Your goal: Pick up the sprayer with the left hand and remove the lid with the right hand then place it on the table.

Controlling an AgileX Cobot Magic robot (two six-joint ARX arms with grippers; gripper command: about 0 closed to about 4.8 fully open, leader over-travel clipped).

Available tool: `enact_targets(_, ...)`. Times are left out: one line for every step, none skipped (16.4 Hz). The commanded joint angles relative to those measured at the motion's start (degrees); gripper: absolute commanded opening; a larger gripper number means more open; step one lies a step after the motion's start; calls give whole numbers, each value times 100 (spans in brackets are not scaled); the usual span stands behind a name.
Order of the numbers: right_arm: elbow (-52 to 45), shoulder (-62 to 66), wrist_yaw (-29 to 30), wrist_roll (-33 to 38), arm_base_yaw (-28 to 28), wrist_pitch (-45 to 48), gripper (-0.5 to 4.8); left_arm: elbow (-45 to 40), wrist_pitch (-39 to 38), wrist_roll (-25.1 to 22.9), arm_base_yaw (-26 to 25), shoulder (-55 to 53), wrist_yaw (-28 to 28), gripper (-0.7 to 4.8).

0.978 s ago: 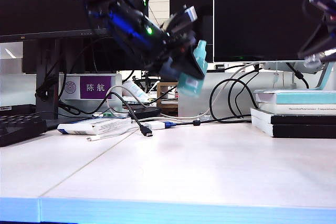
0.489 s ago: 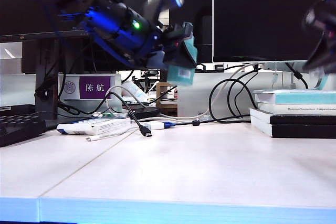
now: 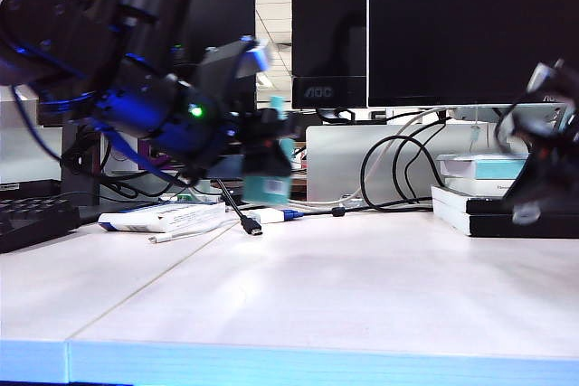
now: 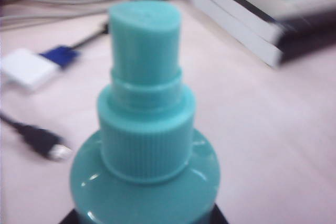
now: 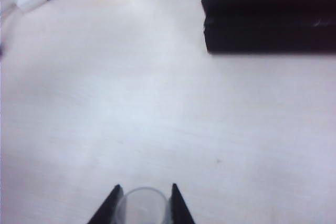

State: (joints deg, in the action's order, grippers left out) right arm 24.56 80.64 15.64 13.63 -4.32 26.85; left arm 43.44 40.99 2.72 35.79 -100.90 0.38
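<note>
Left hand (image 3: 262,146), the bulky blue-lit arm at about nine o'clock in the exterior view, is clamping the sprayer (image 3: 267,183) by its body and holding it above the table (image 3: 344,296), just over the cables at the back. Right hand (image 3: 534,210), at about three o'clock by the stacked books (image 3: 507,196), is pinching the lid (image 5: 140,205) between its two fingertips, hanging low over bare desktop.

Judging from this, the pickup and the uncapping are done: the nozzle is standing bare in the left wrist view. Setting the lid down appears to be what is left, and it is not yet touching the surface.

The sprayer (image 4: 144,145) is showing as a teal bottle with rounded, glossy shoulders, a ribbed collar, and a smooth, lighter nozzle stem on top; a pale label is sitting near its base in the exterior view. The lid is looking like a tiny clear cup, open mouth toward the right wrist camera.
</note>
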Motion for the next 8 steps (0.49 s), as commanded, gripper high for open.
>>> enact_targets(15,450,-24,11,-4,511,-1,26,212,647,-107,-173,81,-6)
enact_targets(17,579,-33,9,-2,568,-1,26,249,748,-105,-243,170,-6)
enact_targets(17,702,-33,9,-2,651,-1,26,245,824,-101,-313,321,-6)
enact_targets(17,774,-31,9,-2,708,-1,26,234,831,-81,-413,380,-6)
enact_targets(17,839,-31,9,-2,789,-1,26,214,863,-57,-496,389,-6)
enact_targets(17,879,-33,7,-2,835,-1,26,105,1010,-59,-590,391,-6)
enact_targets(17,901,-44,2,-2,894,-1,28,9,1078,-61,-638,389,-6)
enact_targets(17,903,-81,-24,-2,940,-1,26,-81,1121,-63,-662,389,-6)
